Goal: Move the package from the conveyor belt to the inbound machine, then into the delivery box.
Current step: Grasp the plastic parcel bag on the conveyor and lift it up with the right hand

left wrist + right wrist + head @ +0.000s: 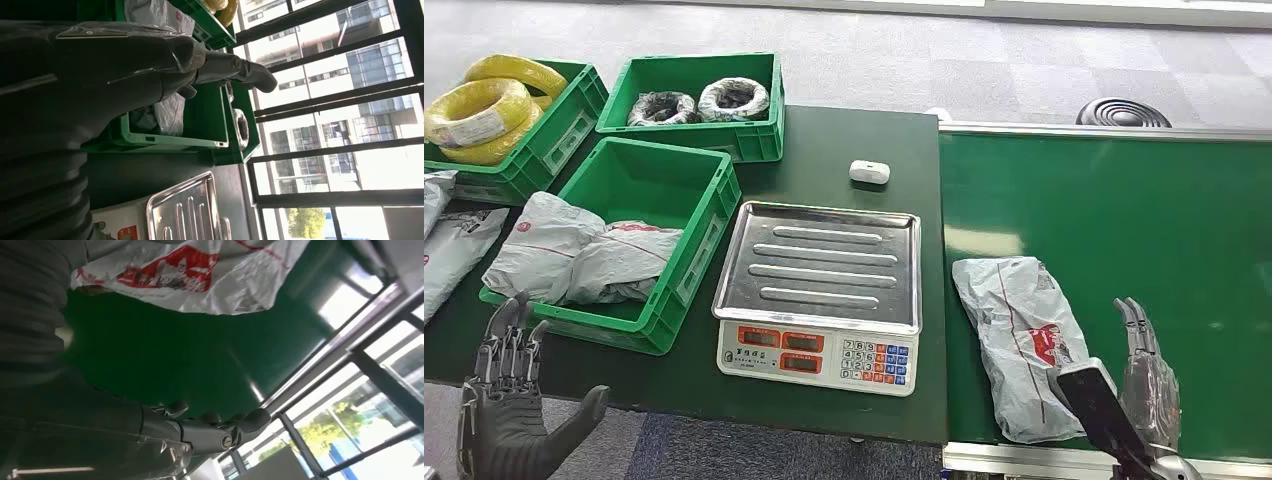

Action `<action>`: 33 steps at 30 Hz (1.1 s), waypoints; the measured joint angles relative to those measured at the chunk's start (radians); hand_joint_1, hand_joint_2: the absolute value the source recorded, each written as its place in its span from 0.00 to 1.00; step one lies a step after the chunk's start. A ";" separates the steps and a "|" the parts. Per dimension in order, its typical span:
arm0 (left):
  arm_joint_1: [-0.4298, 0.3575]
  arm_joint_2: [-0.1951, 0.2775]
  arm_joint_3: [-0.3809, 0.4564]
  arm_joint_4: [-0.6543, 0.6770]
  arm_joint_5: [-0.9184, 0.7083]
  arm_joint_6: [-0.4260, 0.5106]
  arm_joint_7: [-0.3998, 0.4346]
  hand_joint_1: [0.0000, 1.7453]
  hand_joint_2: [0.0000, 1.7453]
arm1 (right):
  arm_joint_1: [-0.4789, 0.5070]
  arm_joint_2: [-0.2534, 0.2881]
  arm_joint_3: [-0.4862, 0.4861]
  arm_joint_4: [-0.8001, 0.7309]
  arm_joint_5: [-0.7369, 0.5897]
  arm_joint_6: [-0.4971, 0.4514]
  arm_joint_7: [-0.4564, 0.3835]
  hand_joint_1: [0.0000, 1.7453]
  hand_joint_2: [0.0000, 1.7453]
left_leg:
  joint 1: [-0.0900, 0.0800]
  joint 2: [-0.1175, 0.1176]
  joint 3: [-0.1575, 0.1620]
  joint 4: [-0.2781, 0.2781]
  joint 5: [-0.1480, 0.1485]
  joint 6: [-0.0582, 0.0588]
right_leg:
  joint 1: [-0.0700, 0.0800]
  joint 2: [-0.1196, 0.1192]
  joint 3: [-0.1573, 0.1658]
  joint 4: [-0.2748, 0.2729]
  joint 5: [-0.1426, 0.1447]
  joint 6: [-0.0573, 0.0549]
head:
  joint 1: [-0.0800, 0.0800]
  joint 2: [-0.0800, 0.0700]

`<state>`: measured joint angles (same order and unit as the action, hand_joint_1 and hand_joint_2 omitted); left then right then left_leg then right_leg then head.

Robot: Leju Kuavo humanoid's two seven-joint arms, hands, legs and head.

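Where the belt (1124, 210) meets the tabletop (844, 140), one package (1022, 335) lies flat on the green belt near its front edge, just beside the right hand (1146, 375). It is a grey plastic mailer, crumpled, with a red logo and a thin red line along it. The right hand is open and empty, fingers straight and pointing away over the belt, apart from the package.

Three green bins stand on the tabletop: one (534, 130) with yellow cable coils, one (724, 95) with two dark coils, and the nearest bin (674, 250) holding two more grey mailers. One scale (824, 290) with a ribbed steel tray sits between that bin and the belt, and a small white case (869, 172) lies behind it. The left hand (514, 400) hangs open below the tabletop's front edge, fingers spread, holding nothing.

From the right wrist, the package's (200, 270) red print shows close up, with the hand's fingers (210, 427) extended over bare belt and window frames beyond. From the left wrist, the left hand (150, 65) is seen before the nearest bin (175, 140), with the scale's tray (185, 210) and windows alongside.
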<state>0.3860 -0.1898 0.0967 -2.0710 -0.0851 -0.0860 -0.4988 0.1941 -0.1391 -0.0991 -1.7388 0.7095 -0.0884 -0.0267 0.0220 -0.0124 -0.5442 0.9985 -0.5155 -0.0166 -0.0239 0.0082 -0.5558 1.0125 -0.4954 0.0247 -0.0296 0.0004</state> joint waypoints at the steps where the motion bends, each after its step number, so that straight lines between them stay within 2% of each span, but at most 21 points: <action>1: -0.002 0.000 -0.001 0.002 0.000 -0.002 0.003 0.00 1.00 | -0.020 -0.012 -0.005 0.026 0.014 0.014 0.016 0.00 1.00 | 0.000 0.000 0.000 0.000 0.000 0.000 | 0.000 0.000 0.000 0.000 0.000 0.000 | 0.000 0.000; 4: -0.010 0.002 -0.007 0.014 0.000 -0.006 0.018 0.00 1.00 | -0.123 -0.075 -0.017 0.164 0.049 0.078 0.062 0.00 1.00 | 0.000 0.001 0.001 0.000 0.000 0.000 | 0.000 0.002 0.000 0.000 0.001 0.001 | 0.000 0.000; 6: -0.015 0.004 -0.013 0.021 -0.001 -0.006 0.025 0.00 1.00 | -0.200 -0.120 -0.014 0.275 0.038 0.128 0.062 0.00 1.00 | -0.001 0.001 0.001 0.000 0.000 0.001 | -0.001 0.002 0.000 0.000 0.002 0.002 | 0.000 0.000; 8: -0.020 0.006 -0.021 0.025 -0.001 -0.006 0.028 0.00 1.00 | -0.274 -0.159 0.001 0.391 0.008 0.183 0.036 0.00 1.00 | -0.001 0.001 0.001 0.000 0.000 0.001 | -0.001 0.002 0.001 0.000 0.002 0.002 | 0.000 0.000; 12: -0.027 0.016 -0.036 0.036 0.003 -0.004 0.029 0.00 1.00 | -0.405 -0.217 0.065 0.625 -0.072 0.302 -0.080 0.00 1.00 | -0.001 0.001 0.001 0.000 0.001 0.000 | -0.001 0.002 0.000 0.000 0.002 0.002 | 0.000 0.000; 19: -0.033 0.026 -0.043 0.045 0.011 -0.006 0.021 0.00 1.00 | -0.598 -0.238 0.242 0.953 -0.154 0.375 -0.222 0.00 1.00 | 0.000 0.000 0.000 0.000 0.001 0.000 | 0.000 0.002 0.000 0.000 0.002 0.002 | 0.000 0.000; 26: -0.032 0.026 -0.042 0.045 0.010 -0.009 0.019 0.00 1.00 | -0.703 -0.240 0.351 1.103 -0.199 0.411 -0.271 0.00 1.00 | -0.001 0.000 0.000 0.000 0.001 0.000 | -0.001 0.002 -0.001 0.000 0.002 0.002 | 0.000 0.000; 30: -0.031 0.024 -0.039 0.045 0.006 -0.020 0.018 0.00 1.00 | -0.747 -0.238 0.401 1.154 -0.214 0.460 -0.250 0.98 1.00 | -0.001 0.000 0.000 0.000 0.001 0.000 | -0.001 0.002 -0.001 0.000 0.002 0.002 | 0.000 0.000; 33: -0.031 0.024 -0.038 0.045 0.002 -0.028 0.018 0.00 1.00 | -0.791 -0.238 0.458 1.198 -0.179 0.514 -0.186 1.00 1.00 | -0.001 0.000 0.000 0.000 0.001 0.000 | -0.001 0.002 -0.001 0.000 0.002 0.002 | 0.000 0.000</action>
<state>0.3546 -0.1659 0.0587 -2.0264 -0.0831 -0.1141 -0.4808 -0.5965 -0.3776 0.3591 -0.5407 0.5305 0.4260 -0.2129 0.0215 -0.0121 -0.5440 0.9990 -0.5148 -0.0162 -0.0245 0.0103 -0.5567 1.0129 -0.4936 0.0265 -0.0295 0.0004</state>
